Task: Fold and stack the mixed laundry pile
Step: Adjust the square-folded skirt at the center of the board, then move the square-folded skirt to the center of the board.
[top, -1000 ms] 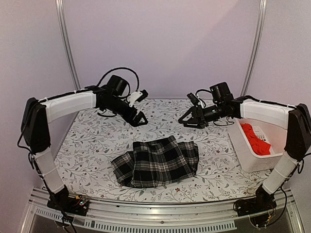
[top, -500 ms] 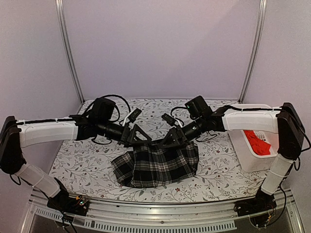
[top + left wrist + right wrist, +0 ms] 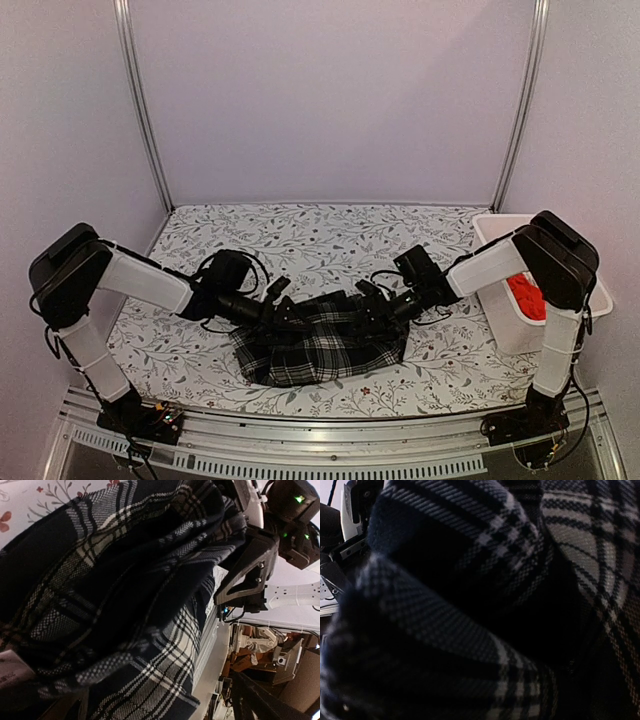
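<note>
The left gripper (image 3: 296,314), jaws spread wide, sits low on the upper edge of the black-and-white plaid garment (image 3: 320,352) at lower centre of the top view. The right gripper (image 3: 366,312) presses into the same edge just beside it. Cloth fills its wrist view, so I cannot tell its grip. The red shirt (image 3: 527,297) lies in the white basket (image 3: 497,222) at right, on the floral table cover (image 3: 300,235).
</note>
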